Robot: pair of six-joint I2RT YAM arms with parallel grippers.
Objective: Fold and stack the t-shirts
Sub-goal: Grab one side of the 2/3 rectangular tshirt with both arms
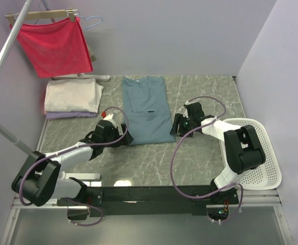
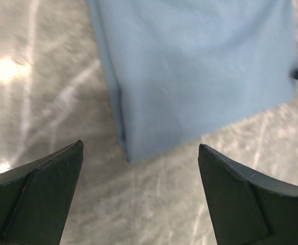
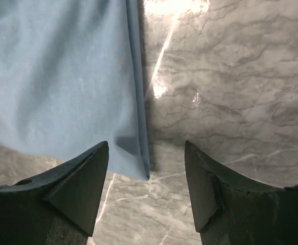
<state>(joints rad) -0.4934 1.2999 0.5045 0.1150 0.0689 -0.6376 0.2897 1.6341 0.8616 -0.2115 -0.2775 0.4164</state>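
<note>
1. The teal tee (image 1: 146,109) lies flat in the middle of the surface (image 1: 154,163). It is folded into a long narrow strip that runs from the far edge toward the near edge.
2. The cream tee (image 1: 72,96) is a folded rectangle near the far left corner. It lies on top of the lavender tee (image 1: 69,115), of which only a thin edge shows.
3. The left tool (image 1: 124,136) is at the near left corner of the teal tee. In the left wrist view the left tool (image 2: 141,148) is wide open and holds nothing. That corner of the teal tee (image 2: 189,66) shows between its two fingers (image 2: 46,184).
4. The right tool (image 1: 176,125) is at the near right corner of the teal tee. In the right wrist view the right tool (image 3: 146,145) is partly open and grips nothing. The folded edge of the teal tee (image 3: 51,76) ends between its fingers (image 3: 77,189). I cannot tell if a finger touches the cloth.
5. A red cloth (image 1: 54,46) hangs on a hanger (image 1: 41,15) above the far left corner.
6. A white basket (image 1: 264,168) stands at the right edge, near the near right corner.
</note>
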